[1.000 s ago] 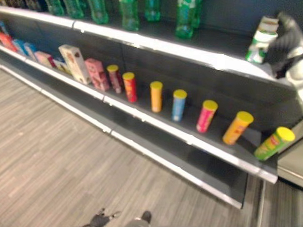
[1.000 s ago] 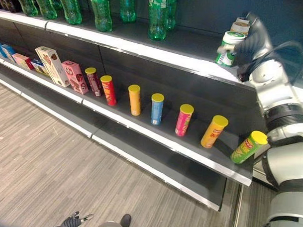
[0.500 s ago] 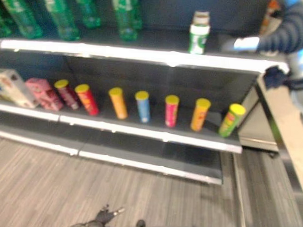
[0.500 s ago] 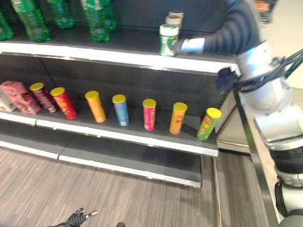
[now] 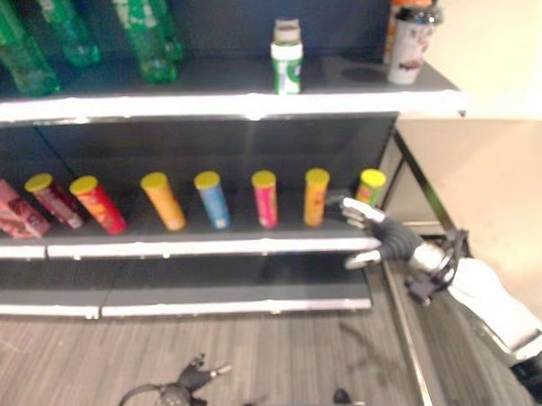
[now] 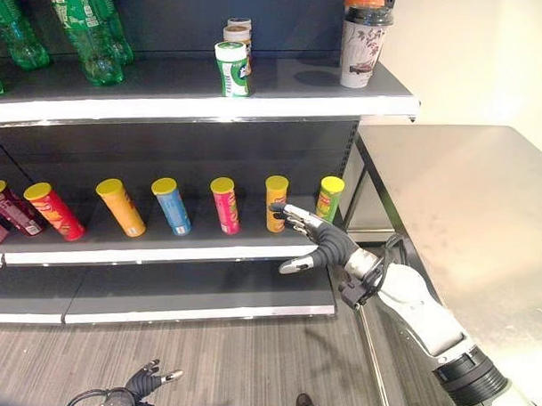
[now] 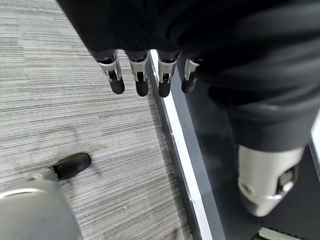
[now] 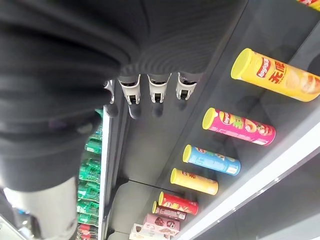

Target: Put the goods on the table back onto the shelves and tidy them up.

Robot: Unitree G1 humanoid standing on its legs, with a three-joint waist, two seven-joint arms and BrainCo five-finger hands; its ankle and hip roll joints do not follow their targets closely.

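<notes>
Green can point(image 6: 232, 68) above robot hand point(image 6: 316, 239)

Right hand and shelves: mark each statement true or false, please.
1. The right hand is open and holds nothing. True.
2. A green-and-white can stands on the top shelf. True.
3. The green tube lies flat on the floor. False: it stands on the middle shelf, at the row's right end.
4. The left hand grips a bottle. False: it hangs low over the floor, open and holding nothing.
5. The table right of the shelves is bare. True, as far as the eye views show it.
</notes>
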